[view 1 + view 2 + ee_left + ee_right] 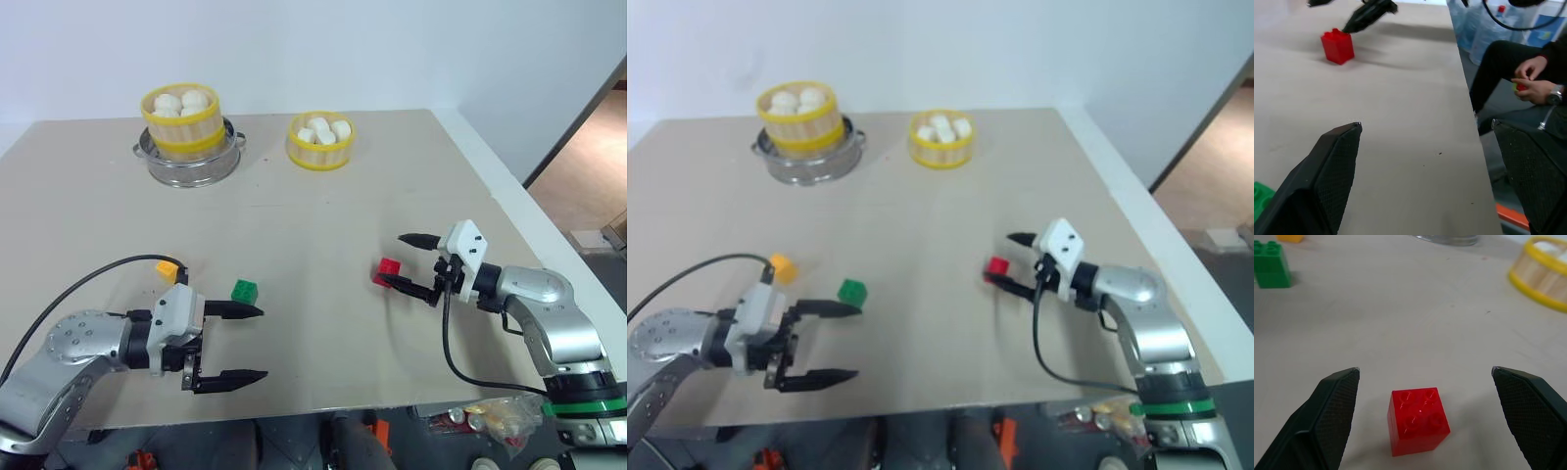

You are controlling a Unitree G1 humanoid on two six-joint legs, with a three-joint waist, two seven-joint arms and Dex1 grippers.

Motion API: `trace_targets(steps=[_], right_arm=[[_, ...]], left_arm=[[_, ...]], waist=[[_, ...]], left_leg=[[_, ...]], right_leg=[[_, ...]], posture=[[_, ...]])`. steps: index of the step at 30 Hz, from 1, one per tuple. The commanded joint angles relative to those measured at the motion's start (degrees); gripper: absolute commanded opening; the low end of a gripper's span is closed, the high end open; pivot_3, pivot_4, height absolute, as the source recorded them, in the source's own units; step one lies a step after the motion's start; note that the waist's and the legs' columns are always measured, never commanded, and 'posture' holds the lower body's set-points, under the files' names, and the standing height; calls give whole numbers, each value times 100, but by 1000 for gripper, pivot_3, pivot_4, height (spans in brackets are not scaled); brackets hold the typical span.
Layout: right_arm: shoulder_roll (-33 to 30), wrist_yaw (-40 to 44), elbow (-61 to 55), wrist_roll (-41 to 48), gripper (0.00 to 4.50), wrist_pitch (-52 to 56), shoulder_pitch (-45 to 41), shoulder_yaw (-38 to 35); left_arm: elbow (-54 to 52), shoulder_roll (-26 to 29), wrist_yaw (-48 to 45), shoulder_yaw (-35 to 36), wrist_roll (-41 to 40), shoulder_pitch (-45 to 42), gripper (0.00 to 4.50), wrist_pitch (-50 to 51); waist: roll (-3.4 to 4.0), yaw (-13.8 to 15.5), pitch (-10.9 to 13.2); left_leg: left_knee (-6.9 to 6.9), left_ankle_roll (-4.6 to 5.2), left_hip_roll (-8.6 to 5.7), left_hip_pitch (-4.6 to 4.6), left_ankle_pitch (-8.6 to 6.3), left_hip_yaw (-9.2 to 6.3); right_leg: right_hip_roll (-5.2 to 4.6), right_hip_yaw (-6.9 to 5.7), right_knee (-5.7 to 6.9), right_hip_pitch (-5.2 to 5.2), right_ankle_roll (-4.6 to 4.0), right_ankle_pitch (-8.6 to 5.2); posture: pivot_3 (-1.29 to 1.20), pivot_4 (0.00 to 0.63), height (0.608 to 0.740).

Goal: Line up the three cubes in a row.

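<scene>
The red cube [389, 269] sits right of centre on the beige table [313, 206], between the wide-open fingers of my right gripper [394, 260] and just ahead of their tips, untouched. In the right wrist view the red cube [1418, 420] shows its studded top between the two black fingers [1327, 406]. The green cube [245, 290] lies at front left, just beyond the upper finger of my open left gripper [263, 343], which points to the right with nothing in it. Behind that hand lies the yellow-orange cube [168, 267].
A yellow-rimmed steamer of buns [181, 117] stands on a metal pot at back left, and another steamer [319, 139] at back centre. The table's right edge [509, 196] runs close to my right arm. A seated person's hands [1533, 85] show past the front edge.
</scene>
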Motion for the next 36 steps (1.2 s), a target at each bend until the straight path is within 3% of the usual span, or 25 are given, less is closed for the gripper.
trace_targets(steps=[1, 14, 15, 23, 28, 36], right_arm=[[-85, 362, 384, -109, 4500, -190, -392, 105], [134, 880, 1599, -463, 4500, -456, -977, 501], [173, 876, 1659, -488, 3968, -488, -1011, 508], [302, 1004, 1803, -582, 1298, -423, -1149, 578], [259, 1283, 1805, -622, 1237, -408, -1304, 686], [498, 2236, 1811, -622, 1237, -284, -2279, 1274]], left_arm=[[11, -90, -72, -90, -25, -167, 4417, 36], [-407, -163, 334, 57, 22, 272, 4417, 205], [-429, -163, 374, 76, 21, 295, 4500, 219], [-544, -168, 592, 142, 7, 369, 4500, 278], [-580, -266, 758, 259, 13, 451, 4500, 185], [-692, -975, 1678, 617, 267, 864, 4500, -145]], waist=[[0, -4, 0], [0, -17, 0], [0, -17, 0], [0, -17, 0], [1, -22, 0], [2, -81, 1]], left_leg=[[0, 3, 4, 0, -2, 0], [6, 8, 12, 7, -4, 11], [7, 7, 12, 8, -4, 11], [10, 6, 12, 9, -2, 13], [10, 6, 13, 12, -2, 15], [11, 6, 16, 23, -2, 29]], right_leg=[[5, 1, 0, -1, 0, 0], [19, 22, 9, -4, -11, 4], [19, 22, 10, -4, -12, 4], [21, 26, 12, -3, -13, 9], [23, 28, 12, -3, -5, 14], [26, 43, 19, -2, -12, 17]], posture=[[0, 150, 740], [0, 150, 740], [0, 150, 740], [0, 150, 740], [0, 150, 740], [0, 150, 740]])
